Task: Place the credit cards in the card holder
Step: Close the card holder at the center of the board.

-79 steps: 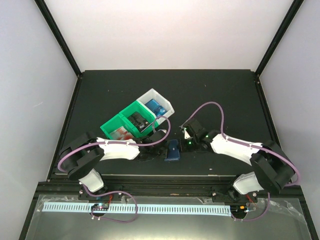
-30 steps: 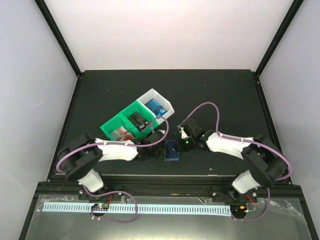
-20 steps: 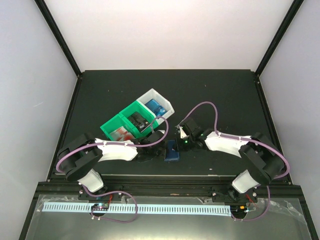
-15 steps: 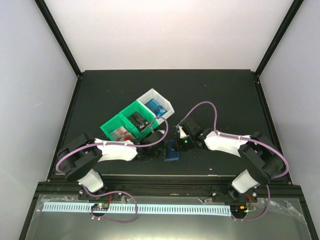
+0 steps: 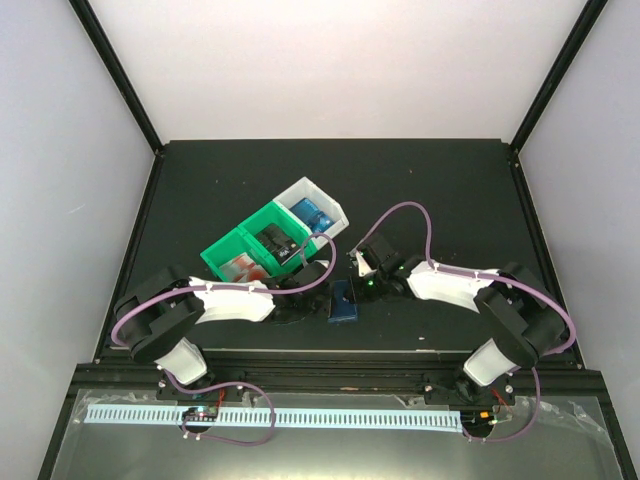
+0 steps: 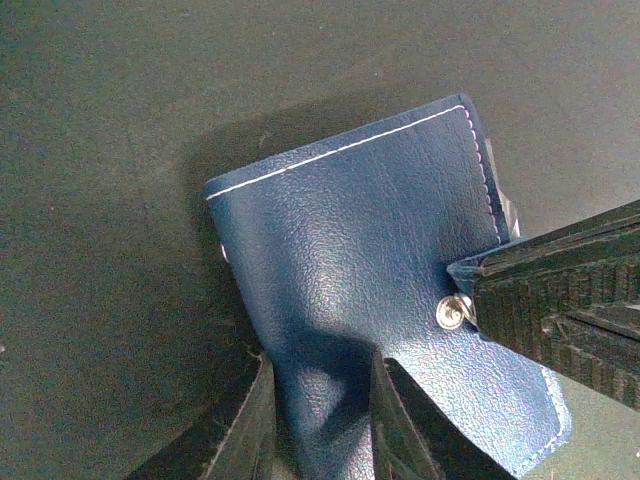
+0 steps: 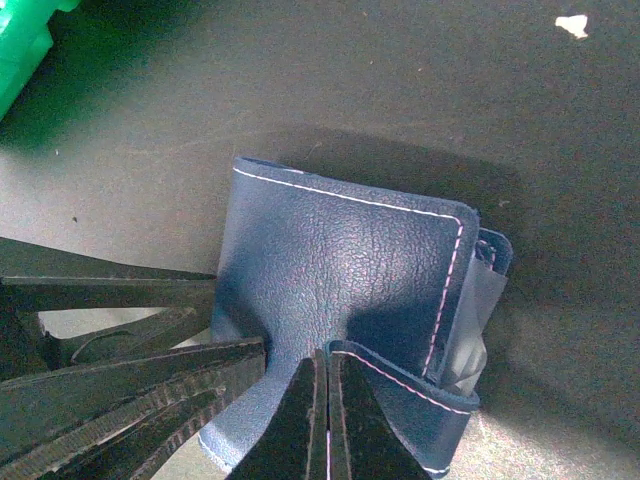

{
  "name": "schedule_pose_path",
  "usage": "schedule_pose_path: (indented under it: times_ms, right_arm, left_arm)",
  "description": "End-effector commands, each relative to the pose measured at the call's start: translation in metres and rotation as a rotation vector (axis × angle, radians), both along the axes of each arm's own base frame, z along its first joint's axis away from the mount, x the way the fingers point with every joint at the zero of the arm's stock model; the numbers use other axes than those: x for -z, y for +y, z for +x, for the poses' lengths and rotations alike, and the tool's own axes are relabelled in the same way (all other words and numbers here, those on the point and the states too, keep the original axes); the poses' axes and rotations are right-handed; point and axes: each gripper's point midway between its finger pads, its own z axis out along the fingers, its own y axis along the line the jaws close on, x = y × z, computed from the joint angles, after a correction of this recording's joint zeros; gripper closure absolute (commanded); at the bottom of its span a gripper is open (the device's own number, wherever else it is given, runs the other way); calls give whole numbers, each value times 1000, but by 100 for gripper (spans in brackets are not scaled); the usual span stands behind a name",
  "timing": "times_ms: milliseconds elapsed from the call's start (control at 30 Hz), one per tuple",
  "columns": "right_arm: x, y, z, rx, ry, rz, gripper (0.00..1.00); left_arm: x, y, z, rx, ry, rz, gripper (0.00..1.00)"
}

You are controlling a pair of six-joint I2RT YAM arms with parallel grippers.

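Matte black table (image 5: 430, 190); grained, white-stitched card holder (image 6: 340, 260).

Enclosed work bay: dark table, pale walls, black framing.
The table (image 5: 420, 190) has a flat, matt black top with one small white fleck (image 7: 572, 25) on it. Plain pale panels form the back wall (image 5: 330, 70), left wall (image 5: 60, 200) and right wall (image 5: 590, 200), which meet at two black corner posts (image 5: 113, 70). A black rail (image 5: 340, 365) runs along the near edge, and a white slotted strip (image 5: 330, 417) lies below it. Lighting is even, with soft shadows.
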Motion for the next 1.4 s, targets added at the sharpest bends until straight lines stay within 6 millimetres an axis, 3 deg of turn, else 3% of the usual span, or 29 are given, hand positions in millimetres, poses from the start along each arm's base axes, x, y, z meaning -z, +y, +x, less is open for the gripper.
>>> schedule_pose_path:
  times_ms: [0,333,767,1367]
  right_arm:
    - [9,9,-22,-82,65,3,99]
    - [-3,5,-17,-58,2,10,99]
    - [-7,14,-22,-108,7,64,99]
    - [36,3,-37,-128,127,-107,99]
  left_arm:
    - [31,27,-22,15,99,121,74]
    - [43,36,-24,-12,124,167,76]
    - [43,35,-24,-11,128,170,78]
    - [31,24,-23,13,116,112,79]
